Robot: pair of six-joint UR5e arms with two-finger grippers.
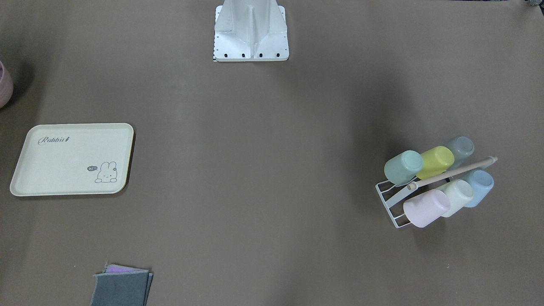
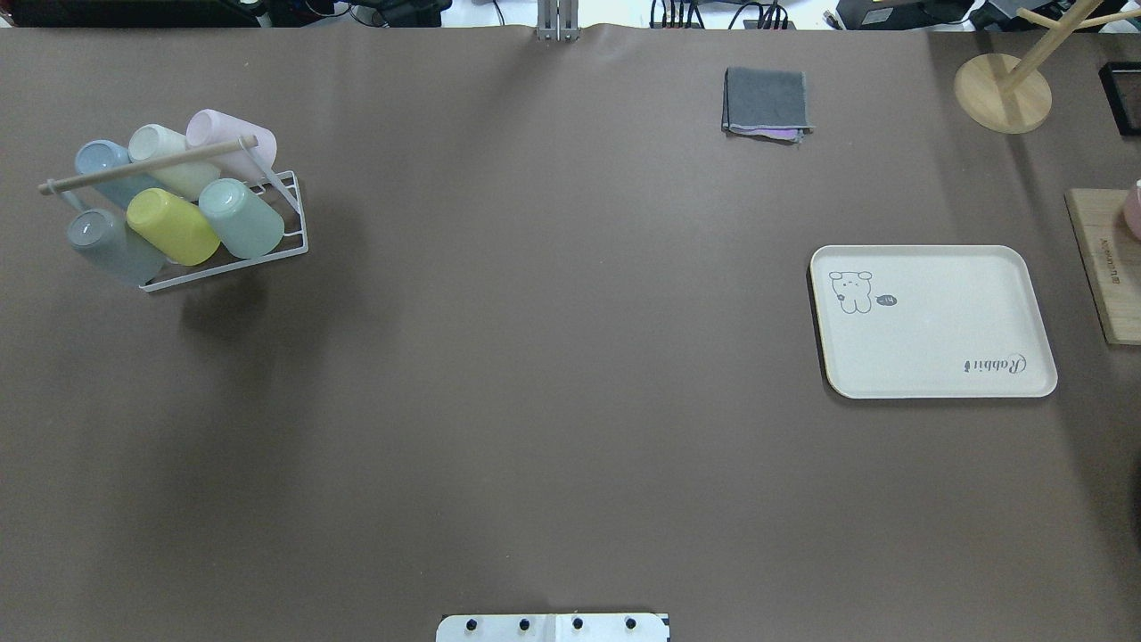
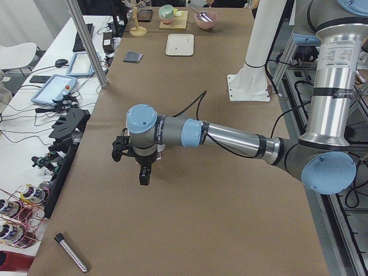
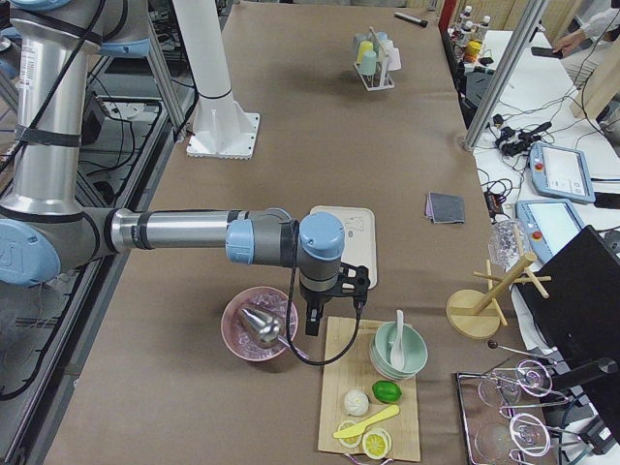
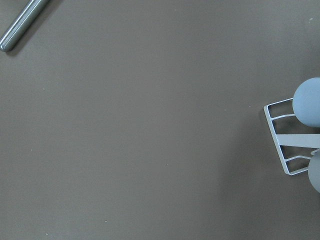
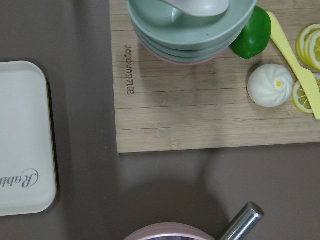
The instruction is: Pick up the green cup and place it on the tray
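The green cup [image 1: 403,167] lies tilted on a white wire rack [image 1: 389,199] with several other cups, at the row's end next to the yellow-green cup [image 1: 435,161]; it also shows in the overhead view [image 2: 241,218]. The cream Rabbit tray [image 2: 931,321] lies flat and bare at the table's other side [image 1: 72,159]. My left gripper [image 3: 142,178] hangs over the table beyond the rack's end; the left wrist view catches only the rack's corner [image 5: 282,145]. My right gripper [image 4: 312,327] hovers beside the tray [image 6: 22,140]. I cannot tell whether either is open or shut.
A folded grey cloth [image 2: 767,102] lies at the far edge. A wooden board [image 6: 200,100] with stacked bowls and toy food and a pink bowl [image 4: 260,325] sit beyond the tray. A mug tree [image 2: 1003,89] stands far right. A metal tube [image 5: 20,25] lies beyond the rack.
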